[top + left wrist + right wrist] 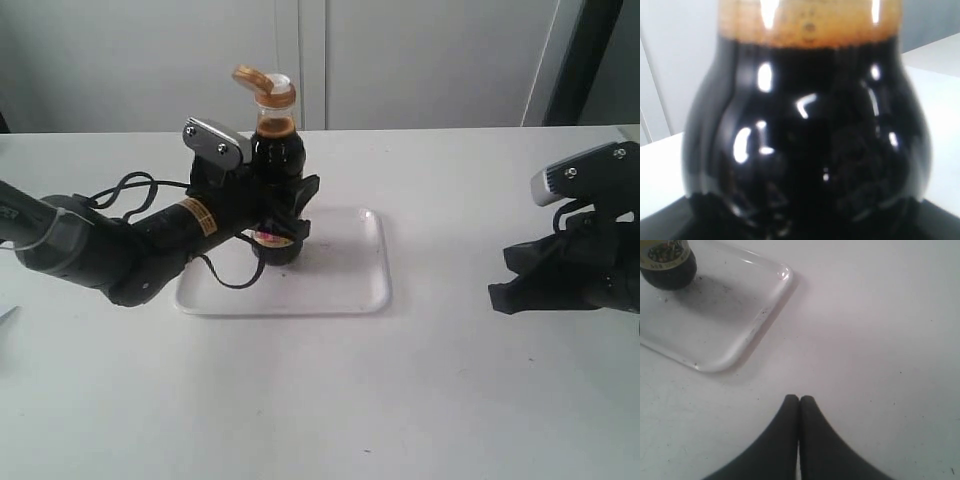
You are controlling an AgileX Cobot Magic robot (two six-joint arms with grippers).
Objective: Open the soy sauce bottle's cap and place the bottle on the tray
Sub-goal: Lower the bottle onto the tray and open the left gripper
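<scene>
Black arms (110, 250), grey wrist housings, looping black cables, yellow band.

1. The scene is carried by a plain white table (420, 400), whose surface is seen to reach back to a pale wall.
2. A flat white tray (345, 285) with rounded corners and a low rim is laid directly on the table, left of the middle in the exterior view.
3. Small dark specks are seen scattered on the tray's floor and on the tabletop in the right wrist view.
4. A thin grey object (5, 315), cut off by the frame, is seen at the table's far left edge; what it is cannot be told.
</scene>
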